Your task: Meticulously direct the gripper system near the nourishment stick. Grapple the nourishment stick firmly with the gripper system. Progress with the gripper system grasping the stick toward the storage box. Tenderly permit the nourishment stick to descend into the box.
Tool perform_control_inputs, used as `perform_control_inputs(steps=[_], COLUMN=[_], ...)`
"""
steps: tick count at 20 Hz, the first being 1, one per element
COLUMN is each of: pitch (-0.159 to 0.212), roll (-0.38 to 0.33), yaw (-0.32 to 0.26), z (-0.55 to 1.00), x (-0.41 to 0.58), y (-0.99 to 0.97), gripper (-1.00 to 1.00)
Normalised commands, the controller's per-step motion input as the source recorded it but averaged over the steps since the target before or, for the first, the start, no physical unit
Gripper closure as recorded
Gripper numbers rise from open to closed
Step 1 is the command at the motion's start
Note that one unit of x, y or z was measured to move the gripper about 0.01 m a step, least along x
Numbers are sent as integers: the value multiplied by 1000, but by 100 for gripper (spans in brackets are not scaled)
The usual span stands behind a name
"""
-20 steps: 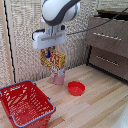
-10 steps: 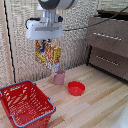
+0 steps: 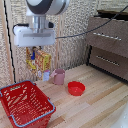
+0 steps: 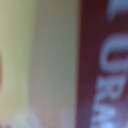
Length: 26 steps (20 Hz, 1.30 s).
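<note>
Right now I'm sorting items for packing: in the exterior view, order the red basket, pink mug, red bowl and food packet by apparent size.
1. Red basket, clearly largest, though nearest the camera.
2. Food packet, held in the pincer.
3. Red bowl and pink mug: too alike to rank.

Nourishment stick (image 4: 55,65) fills whole wrist frame, pressed close to lens, heavily blurred. Pale yellow band along one side, shading into peach-tan strip at middle. Dark red panel covers other side, boundary between tan and red running straight across frame. Large white block letters on red panel, cut off at frame edge, too blurred to read fully. Gripper fingers not discernible.
</note>
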Motion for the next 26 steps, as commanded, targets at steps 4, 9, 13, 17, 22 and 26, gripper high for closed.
perform_control_inputs(steps=[4, 9, 13, 17, 22, 26], pitch=[137, 109, 0, -1, 11, 8], roll=[-74, -126, -114, -44, 24, 33], yaw=[-16, 1, 2, 17, 0, 22], z=[-249, -458, -244, 126, 397, 679], x=[0, 132, 149, 154, 187, 206], y=[941, 489, 37, 6, -11, -147], gripper=[100, 100, -100, -100, -100, -100])
